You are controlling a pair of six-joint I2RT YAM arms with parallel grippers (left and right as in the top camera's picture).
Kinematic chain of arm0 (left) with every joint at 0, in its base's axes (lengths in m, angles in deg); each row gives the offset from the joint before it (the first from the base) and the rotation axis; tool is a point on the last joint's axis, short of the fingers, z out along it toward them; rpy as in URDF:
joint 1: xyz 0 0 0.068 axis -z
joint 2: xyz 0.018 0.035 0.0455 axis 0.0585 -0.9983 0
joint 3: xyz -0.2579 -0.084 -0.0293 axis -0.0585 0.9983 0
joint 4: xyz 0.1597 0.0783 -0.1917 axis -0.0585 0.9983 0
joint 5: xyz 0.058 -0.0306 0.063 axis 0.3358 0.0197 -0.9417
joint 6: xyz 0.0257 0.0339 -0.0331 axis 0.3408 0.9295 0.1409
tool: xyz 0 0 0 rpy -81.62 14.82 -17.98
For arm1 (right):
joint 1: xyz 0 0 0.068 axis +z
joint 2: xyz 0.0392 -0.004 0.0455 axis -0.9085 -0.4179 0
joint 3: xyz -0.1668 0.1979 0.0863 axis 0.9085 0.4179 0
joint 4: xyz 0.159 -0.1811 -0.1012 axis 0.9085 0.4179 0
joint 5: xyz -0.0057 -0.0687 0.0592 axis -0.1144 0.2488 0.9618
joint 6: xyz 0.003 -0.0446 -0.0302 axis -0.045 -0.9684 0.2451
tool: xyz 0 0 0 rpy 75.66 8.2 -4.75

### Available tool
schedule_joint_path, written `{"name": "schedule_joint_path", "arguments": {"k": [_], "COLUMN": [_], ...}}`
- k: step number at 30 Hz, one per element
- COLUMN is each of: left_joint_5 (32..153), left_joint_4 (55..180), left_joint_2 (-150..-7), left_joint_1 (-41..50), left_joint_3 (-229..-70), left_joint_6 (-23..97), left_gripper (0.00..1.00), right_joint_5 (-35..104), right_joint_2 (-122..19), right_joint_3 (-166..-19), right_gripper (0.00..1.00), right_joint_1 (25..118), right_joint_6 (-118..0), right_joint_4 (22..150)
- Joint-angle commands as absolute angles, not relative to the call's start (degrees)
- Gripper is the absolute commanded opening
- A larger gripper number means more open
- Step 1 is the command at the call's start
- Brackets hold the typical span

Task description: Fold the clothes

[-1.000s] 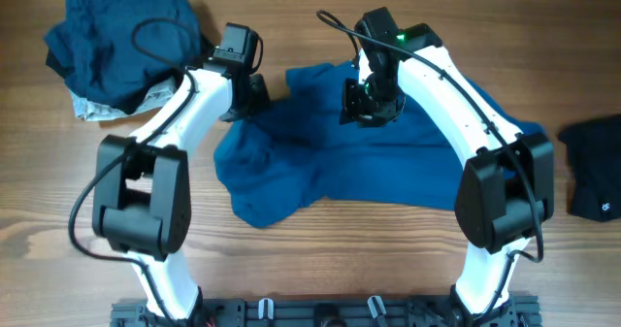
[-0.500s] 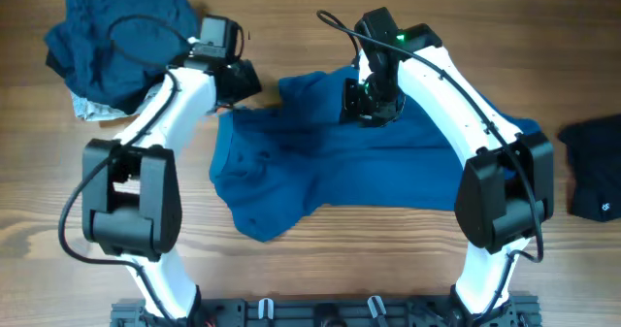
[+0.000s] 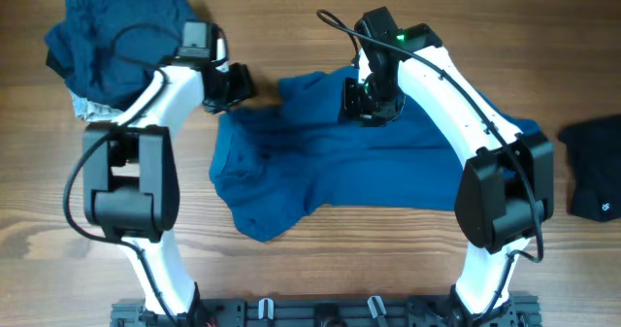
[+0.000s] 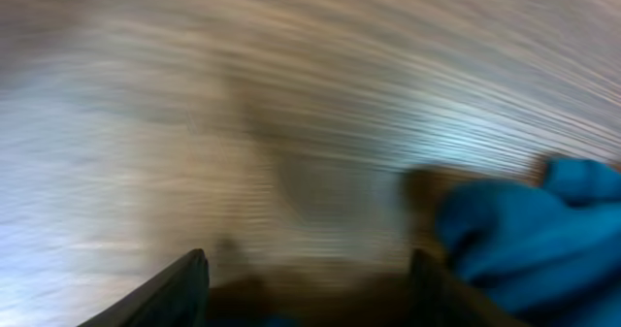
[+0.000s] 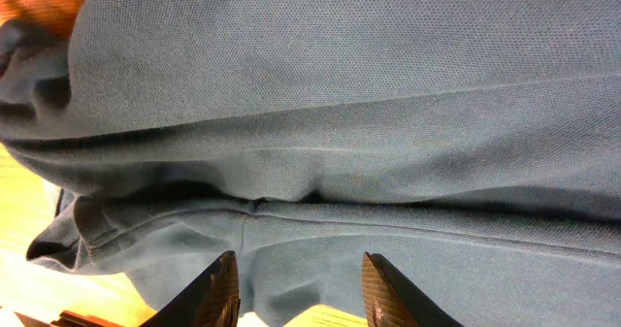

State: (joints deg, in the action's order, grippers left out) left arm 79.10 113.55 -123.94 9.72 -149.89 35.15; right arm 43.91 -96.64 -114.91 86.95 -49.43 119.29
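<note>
The medium-blue shirt lies spread and wrinkled across the middle of the table. My left gripper hovers just off its upper left edge. In the blurred left wrist view that gripper is open over bare wood, with the blue shirt to its right. My right gripper is low over the shirt's upper middle. In the right wrist view this gripper has its fingers apart over a fold of the shirt, not pinching it. A pile of navy clothes with a pale grey-white one under it lies at the far left.
A black garment with a small white mark lies at the right edge. Bare wooden table runs along the front and between the pile and the shirt. Both arm bases stand at the front edge.
My left gripper has opened, let go of the shirt's upper left edge and swung left away from it. The shirt's left part has settled flatter. The right arm has hardly moved.
</note>
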Motion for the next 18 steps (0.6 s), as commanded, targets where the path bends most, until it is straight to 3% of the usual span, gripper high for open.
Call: {"name": "schedule_joint_path", "arguments": {"k": [1, 11, 15, 18], "left_joint_5": [80.85, 80.85, 80.85, 80.28], "left_joint_4": [110.97, 110.05, 110.01, 110.07], "left_joint_2": [-125.05, -131.28, -131.33, -131.33], "left_joint_1": [13.37, 16.28, 16.65, 17.83], "left_joint_3": [-149.93, -149.93, -149.93, -149.96], "left_joint_6": [37.35, 37.40, 37.86, 38.90], "left_gripper": [0.67, 0.68, 0.50, 0.49], "right_joint_5": [42.80, 42.78, 42.76, 42.76], "right_joint_2": [-96.86, -96.86, -96.86, -96.86], "right_joint_3": [-114.37, -114.37, -114.37, -114.37], "right_gripper": [0.41, 0.42, 0.41, 0.42], "right_joint_1": [86.99, 86.99, 86.99, 86.99], "right_joint_6": [-48.84, -48.86, -48.86, -48.86], "right_joint_4": [119.40, 120.18, 120.14, 120.12]}}
